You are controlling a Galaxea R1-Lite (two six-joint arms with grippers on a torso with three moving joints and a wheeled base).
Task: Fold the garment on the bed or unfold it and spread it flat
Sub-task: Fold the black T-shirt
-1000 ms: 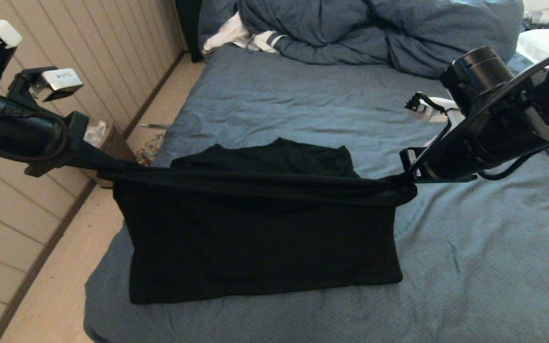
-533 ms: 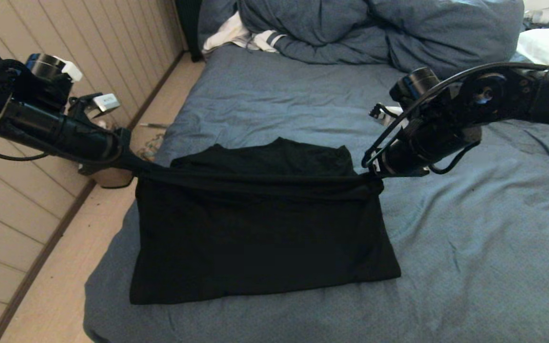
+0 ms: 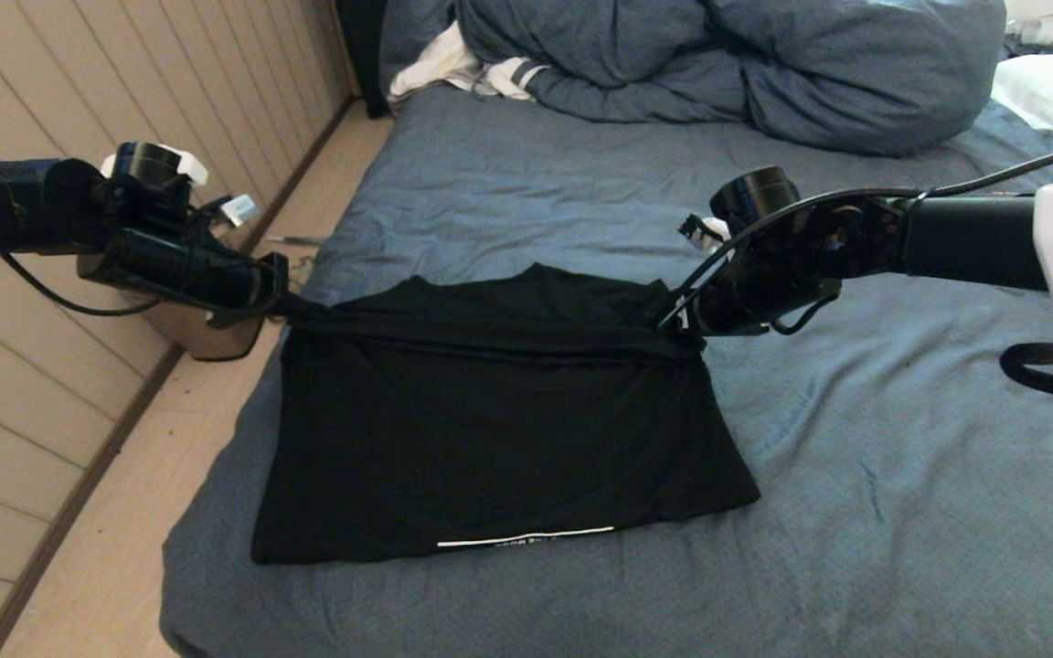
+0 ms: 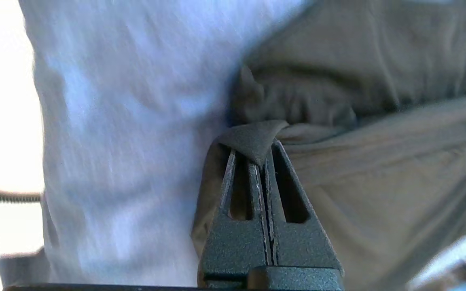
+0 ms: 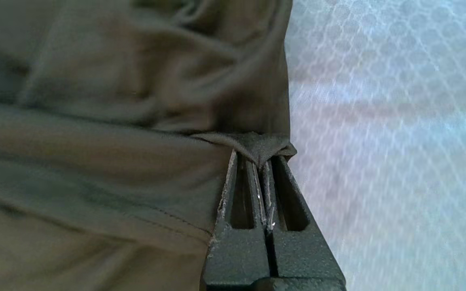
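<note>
The black T-shirt (image 3: 499, 429) lies on the bed (image 3: 901, 512), near the bed's foot and toward its left edge, plain side up, with a thin white line showing at its near hem. Its far part is doubled over: a stretched band of cloth runs straight across the shirt from one gripper to the other, and beyond that band another fold of the shirt rests flat on the sheet.

The left gripper (image 3: 293, 306) sits at the shirt's left far corner, right over the bed's left edge, its fingers (image 4: 257, 178) pressed together on a pinch of black fabric that bunches out past the tips. The right gripper (image 3: 684, 331) sits at the shirt's right far corner, over the sheet, its fingers (image 5: 259, 190) likewise squeezed tight on a small wad of the shirt. Both arms reach in low and almost level from either side of the shirt, and the cloth between them is pulled taut with long creases running along it.

A bunched blue duvet (image 3: 718, 64) fills the head of the bed, well away from the shirt, with a white striped cloth (image 3: 481, 73) tucked against its left side. A brown bin (image 3: 207, 329) stands on the floor just beside the bed, under the left arm.
</note>
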